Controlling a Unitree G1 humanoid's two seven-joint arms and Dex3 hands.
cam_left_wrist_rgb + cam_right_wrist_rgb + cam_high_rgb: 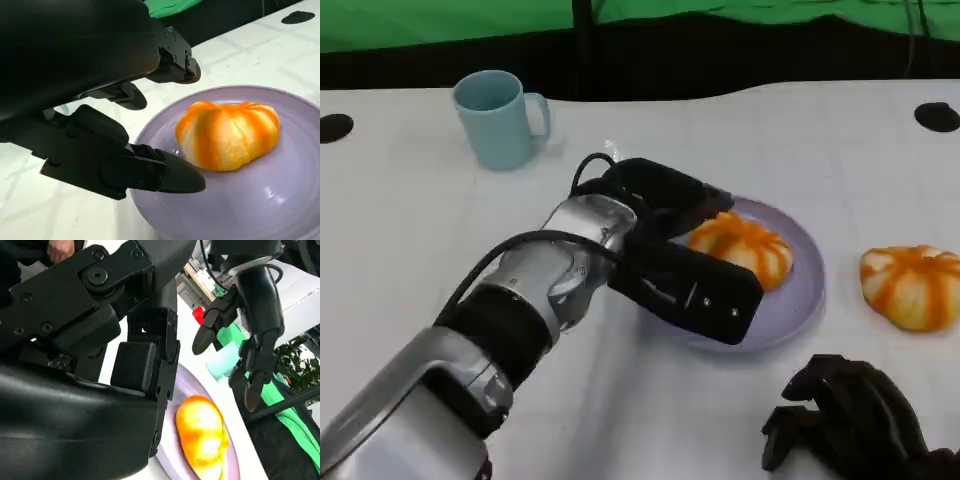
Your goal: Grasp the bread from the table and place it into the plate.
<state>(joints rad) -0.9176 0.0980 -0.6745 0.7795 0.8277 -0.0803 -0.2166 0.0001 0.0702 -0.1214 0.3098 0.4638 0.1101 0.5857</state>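
An orange-striped bread bun (pixel 740 248) lies in the lilac plate (pixel 790 310) at mid-table. My left hand (pixel 680 250) hovers over the plate's left rim, with its fingers spread apart just beside the bun and nothing held. In the left wrist view the bun (pixel 227 132) sits free in the plate (pixel 280 200), with a fingertip (pixel 175 177) close to it. A second bun (pixel 912 285) lies on the table right of the plate. My right hand (pixel 850 415) hovers at the near right edge, fingers curled in and holding nothing.
A light blue mug (pixel 500 118) stands at the back left. Black round marks (pixel 937 116) sit at the table's far corners. A dark strip and green backdrop run behind the white table.
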